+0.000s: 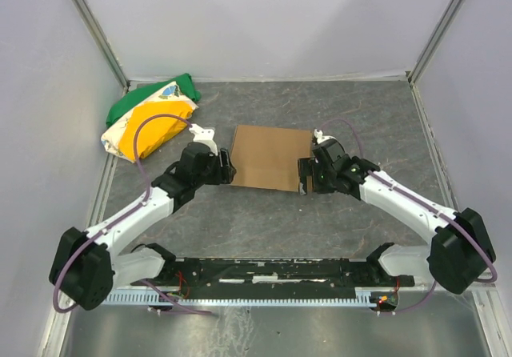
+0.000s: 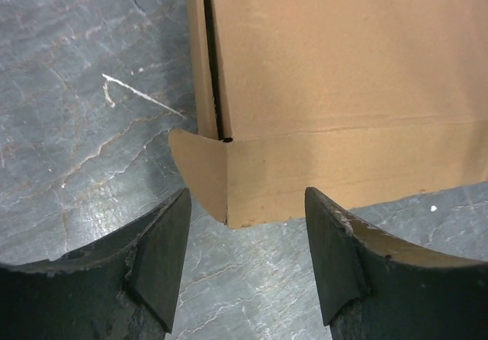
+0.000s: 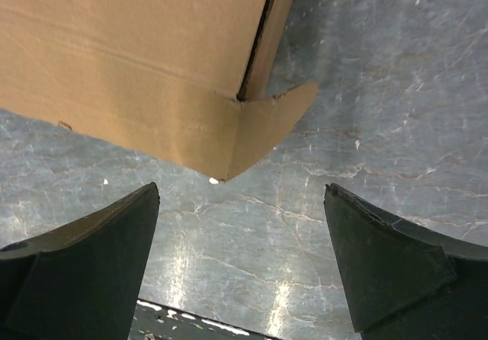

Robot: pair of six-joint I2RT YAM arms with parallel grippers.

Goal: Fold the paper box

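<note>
One paper box point(image 1: 270, 157) lay closed and flat at the middle of the table point(image 1: 264, 229). One green, yellow and white cloth bundle point(image 1: 152, 117) sat well apart at the far left. Two grippers flanked the box, the left gripper point(image 1: 230, 167) at its left edge and the right gripper point(image 1: 306, 174) at its right. Only the wrist views showed the dark side seams and a small corner flap point(image 2: 200, 165) jutting out. The left jaws stood apart with that corner between their tips, contact unclear. The right jaws gaped wide and empty, just short of the other corner. The box's inside was hidden.
</note>
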